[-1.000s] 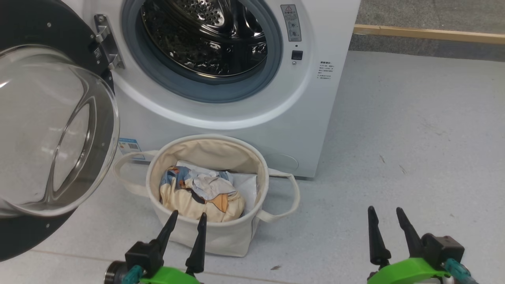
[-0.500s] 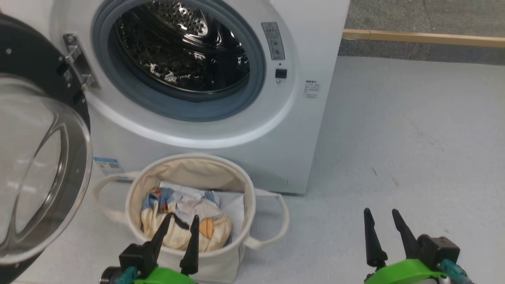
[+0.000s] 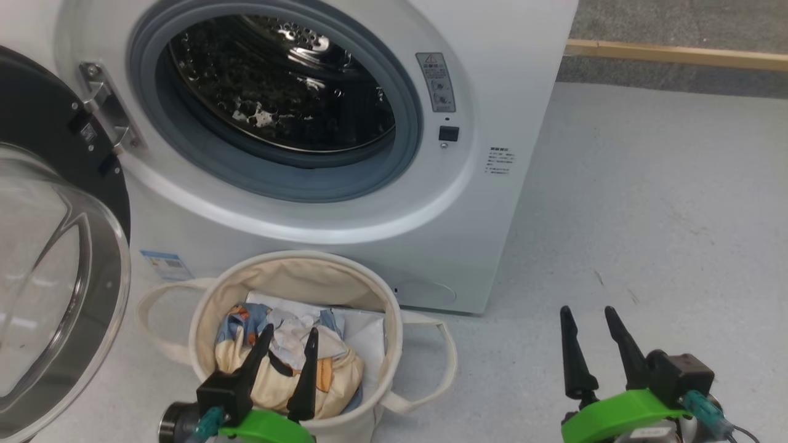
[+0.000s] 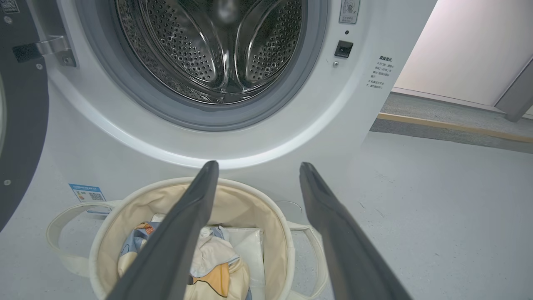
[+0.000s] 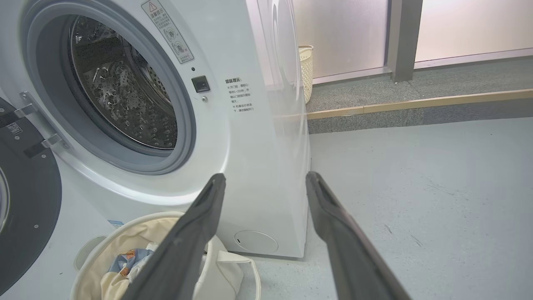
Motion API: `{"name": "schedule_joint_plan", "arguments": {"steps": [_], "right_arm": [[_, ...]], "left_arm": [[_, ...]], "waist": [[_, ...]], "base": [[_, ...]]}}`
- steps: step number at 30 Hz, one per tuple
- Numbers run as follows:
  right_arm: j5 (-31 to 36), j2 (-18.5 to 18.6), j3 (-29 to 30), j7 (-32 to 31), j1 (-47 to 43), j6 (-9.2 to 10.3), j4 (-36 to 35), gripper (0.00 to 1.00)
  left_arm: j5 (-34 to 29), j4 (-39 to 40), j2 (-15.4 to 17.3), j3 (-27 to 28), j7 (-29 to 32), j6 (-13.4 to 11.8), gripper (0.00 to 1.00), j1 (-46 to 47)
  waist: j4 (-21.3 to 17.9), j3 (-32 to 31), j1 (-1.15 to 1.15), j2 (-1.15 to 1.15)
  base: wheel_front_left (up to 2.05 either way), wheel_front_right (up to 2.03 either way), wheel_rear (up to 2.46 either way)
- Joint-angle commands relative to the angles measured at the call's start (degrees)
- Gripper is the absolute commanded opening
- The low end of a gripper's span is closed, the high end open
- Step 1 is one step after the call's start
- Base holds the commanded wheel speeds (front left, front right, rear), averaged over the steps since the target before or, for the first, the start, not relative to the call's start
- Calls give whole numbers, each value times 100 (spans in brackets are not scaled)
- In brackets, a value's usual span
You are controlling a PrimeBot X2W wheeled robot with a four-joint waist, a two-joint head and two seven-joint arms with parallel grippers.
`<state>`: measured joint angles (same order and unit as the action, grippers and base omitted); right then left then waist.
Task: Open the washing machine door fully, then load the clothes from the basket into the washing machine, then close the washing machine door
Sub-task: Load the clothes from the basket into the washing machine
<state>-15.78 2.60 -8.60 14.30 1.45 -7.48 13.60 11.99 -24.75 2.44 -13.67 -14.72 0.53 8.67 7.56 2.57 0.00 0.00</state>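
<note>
- Grippers nearest, at the bottom of the head view. The left gripper (image 3: 290, 331) has its fingers spread with nothing between them, and its tips are over the basket's contents. Contact with cloth: cannot tell.
- The right gripper (image 3: 586, 311) is also spread and empty, over bare floor (image 3: 646, 215), well apart from the basket.
- The basket (image 3: 295, 283) stands on the floor just in front of the washing machine, below its opening, with a loop handle on each side.
- The clothes (image 3: 341, 369) are bunched inside the basket, cream with an orange print and light blue at the left. A flat white sheet (image 3: 369, 335) lies beside them on the right.
- The washing machine (image 3: 345, 246) has a blue label sticker (image 3: 163, 264) low on its front.
- The washing machine door (image 3: 37, 104) is swung wide to the left, glass bowl outward.
- The steel drum (image 3: 277, 92) sits inside the grey gasket (image 3: 246, 166).
</note>
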Motion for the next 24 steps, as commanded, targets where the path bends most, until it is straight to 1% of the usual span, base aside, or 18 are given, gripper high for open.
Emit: {"name": "schedule_joint_plan", "arguments": {"steps": [1, 6, 11, 14, 17, 22, 24], "right_arm": [[27, 28, -165, 70, 181, -1, -262, 100], [64, 28, -277, 70, 186, -1, -514, 100], [247, 28, -311, 70, 92, -1, -725, 100], [336, 28, -361, 70, 116, -1, -788, 100], [410, 28, -344, 70, 210, -1, -893, 100], [527, 28, -216, 70, 411, -1, -1076, 100], [594, 28, -150, 70, 477, -1, -1137, 100]], "left_arm": [[-26, 144, 43, 162, -28, -16, 100, 217], [-73, 12, 43, 173, -28, -30, 100, 274], [-130, -419, 43, 158, -28, 23, 100, 421], [-268, -912, 67, 124, -28, 22, 100, 657], [-261, -1408, 65, 175, -28, 47, 100, 983], [-306, -2684, 96, 173, -20, 31, 100, 1697], [-252, -3168, 95, 196, -6, 78, 100, 2039]], "waist": [[23, 58, 0, 0], [-43, 213, 0, 0], [-127, 388, 0, 0], [-195, 600, 0, 0], [-263, 902, 0, 0], [-363, 1485, 0, 0], [-390, 1733, 0, 0]], "base": [[0, 0, 0], [0, 0, 0], [0, 0, 0], [0, 0, 0], [0, 0, 0], [0, 0, 0], [0, 0, 0]]}}
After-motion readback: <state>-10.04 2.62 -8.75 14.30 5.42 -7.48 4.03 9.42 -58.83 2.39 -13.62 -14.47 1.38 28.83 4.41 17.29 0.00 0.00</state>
